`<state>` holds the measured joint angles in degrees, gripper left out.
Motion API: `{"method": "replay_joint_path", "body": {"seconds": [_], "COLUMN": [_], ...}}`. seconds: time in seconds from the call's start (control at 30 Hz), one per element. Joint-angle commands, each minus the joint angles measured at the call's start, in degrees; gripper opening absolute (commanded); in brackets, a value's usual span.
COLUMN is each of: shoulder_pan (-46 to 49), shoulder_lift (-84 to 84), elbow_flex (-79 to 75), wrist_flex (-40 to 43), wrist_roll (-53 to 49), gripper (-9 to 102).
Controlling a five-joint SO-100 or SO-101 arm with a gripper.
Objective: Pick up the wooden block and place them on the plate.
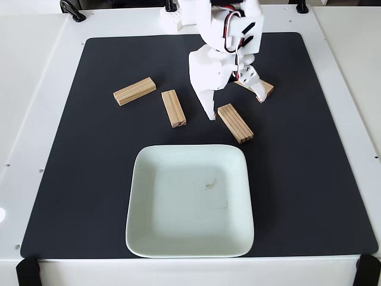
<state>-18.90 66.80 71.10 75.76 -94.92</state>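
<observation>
— Hidden? Fourth wooden block (262,88), mostly covered behind the white arm.
— And the gripper (234,105)? Jaws spread wide, straddling the block (235,123) just above the plate (143,238); clasping nothing yet.
— Others? Two blocks (134,91) (173,108) left on the black mat (309,179), apart from the plate.

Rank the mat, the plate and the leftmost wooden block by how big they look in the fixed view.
1. mat, largest.
2. plate, next.
3. leftmost wooden block, smallest.
The gaps in size are wide, so camera nearness does not blur the order.
</observation>
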Motion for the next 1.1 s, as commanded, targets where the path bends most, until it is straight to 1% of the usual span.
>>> {"method": "replay_joint_path", "body": {"seconds": [0.0, 0.13, 0.37, 1.07], "shoulder_pan": [-0.53, -0.53, -0.53, -4.04], "shoulder_lift": [0.18, -0.70, -3.08, -3.34], "elbow_flex": [-0.79, -0.79, -0.97, -1.58], "wrist_flex": [-0.62, -0.70, -4.92, -5.01], "wrist_roll": [0.18, 0.00, -0.35, 0.35], "gripper": [43, 43, 43, 43]}}
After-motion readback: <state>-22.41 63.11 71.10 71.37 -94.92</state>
